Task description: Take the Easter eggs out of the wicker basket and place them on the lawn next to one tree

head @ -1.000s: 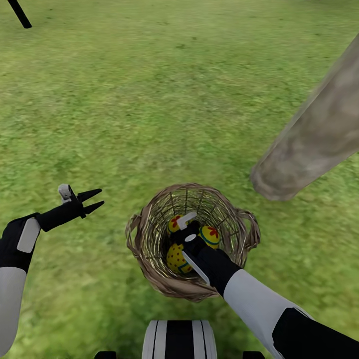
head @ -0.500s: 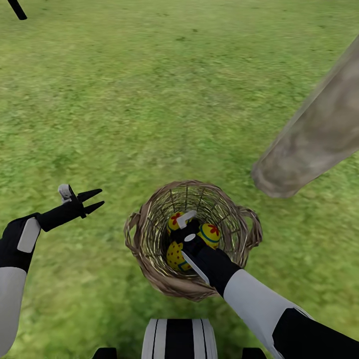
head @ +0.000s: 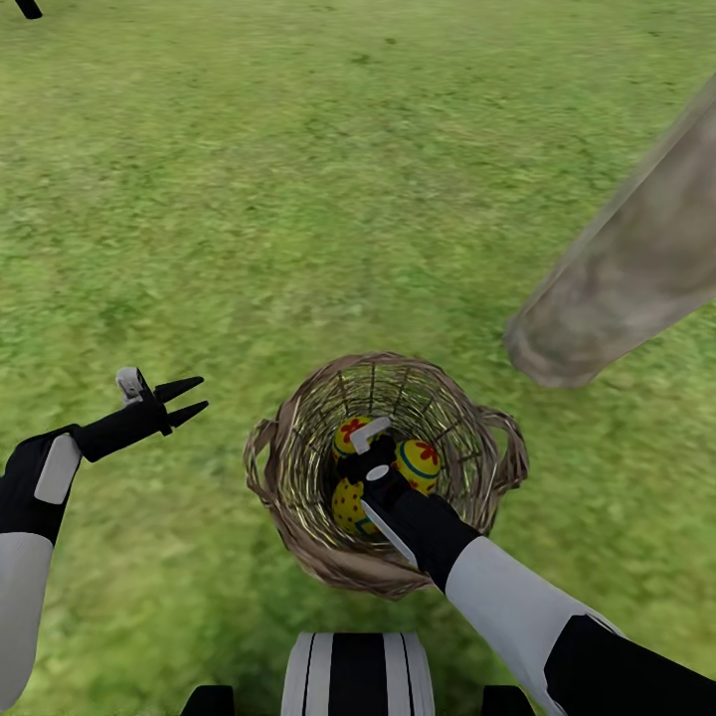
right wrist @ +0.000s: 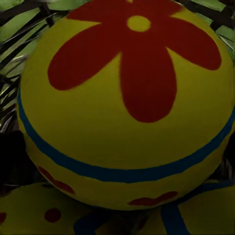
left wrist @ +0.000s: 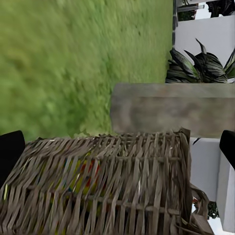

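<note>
While the left gripper (head: 189, 398) hovers spread over the lawn (head: 298, 199), the right gripper (head: 360, 459), jaw state hidden, sits inside the wicker basket (head: 298, 527) directly against a flowered egg (right wrist: 125, 105).

No legible text or labels

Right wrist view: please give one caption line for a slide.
Close-up of a yellow Easter egg with a red flower, inside the wicker basket.

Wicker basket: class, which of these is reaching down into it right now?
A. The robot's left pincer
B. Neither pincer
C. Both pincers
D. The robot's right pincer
D: in the head view the right pincer is down inside the wicker basket among the eggs, while the left pincer hangs over the lawn beside it.
</note>
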{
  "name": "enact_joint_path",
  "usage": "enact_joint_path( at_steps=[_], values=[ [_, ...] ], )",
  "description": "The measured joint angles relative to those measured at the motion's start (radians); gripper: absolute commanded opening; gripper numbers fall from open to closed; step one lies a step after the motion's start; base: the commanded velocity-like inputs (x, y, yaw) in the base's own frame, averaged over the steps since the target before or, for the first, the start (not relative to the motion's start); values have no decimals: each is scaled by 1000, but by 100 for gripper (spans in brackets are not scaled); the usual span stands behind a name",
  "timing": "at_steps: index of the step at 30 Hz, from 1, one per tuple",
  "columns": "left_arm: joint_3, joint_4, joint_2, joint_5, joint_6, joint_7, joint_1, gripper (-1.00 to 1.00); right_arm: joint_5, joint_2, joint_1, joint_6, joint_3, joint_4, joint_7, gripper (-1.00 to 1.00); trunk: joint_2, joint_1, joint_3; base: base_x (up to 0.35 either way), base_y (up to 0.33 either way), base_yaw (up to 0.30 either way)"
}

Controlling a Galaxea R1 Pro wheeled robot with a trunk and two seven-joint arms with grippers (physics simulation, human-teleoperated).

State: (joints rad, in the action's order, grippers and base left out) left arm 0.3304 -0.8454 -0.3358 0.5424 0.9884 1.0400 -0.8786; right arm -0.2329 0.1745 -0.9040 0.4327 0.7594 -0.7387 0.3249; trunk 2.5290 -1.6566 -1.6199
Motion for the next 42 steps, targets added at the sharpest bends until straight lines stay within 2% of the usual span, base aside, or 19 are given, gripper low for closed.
enact_joint_path(
  at_steps=[4,6,12,14,16,17,36,37,42],
  values=[
    [0,0,1,-1,0,0,0,100,2,-5,0,-1,0,-36,3,100,0,-1,-4,0,0,0],
    [-1,0,1,-1,0,0,0,100,2,-6,0,-1,0,-44,4,100,1,-1,-11,0,0,0],
    [0,0,1,-1,0,-1,0,100,3,-6,0,0,1,-50,4,100,1,-2,-15,0,0,0],
    [-1,0,1,0,0,-1,0,100,24,-5,-1,4,0,-50,7,100,1,-3,-23,0,0,0],
    [0,0,1,0,0,-1,0,100,10,-2,0,2,1,-50,5,100,1,-3,-23,0,0,0],
    [0,0,1,0,0,-1,0,100,19,-2,0,4,1,-51,6,100,2,-3,-27,0,0,0],
    [0,1,0,0,1,0,0,100,3,-5,0,6,0,-80,4,100,2,-4,-31,0,0,0],
    [0,1,1,0,1,0,0,100,4,-5,0,6,0,-79,5,-100,2,-4,-31,0,0,0],
    [0,1,1,0,1,0,0,100,5,-6,0,7,0,-79,5,-100,2,-4,-31,0,0,0]
  ],
)
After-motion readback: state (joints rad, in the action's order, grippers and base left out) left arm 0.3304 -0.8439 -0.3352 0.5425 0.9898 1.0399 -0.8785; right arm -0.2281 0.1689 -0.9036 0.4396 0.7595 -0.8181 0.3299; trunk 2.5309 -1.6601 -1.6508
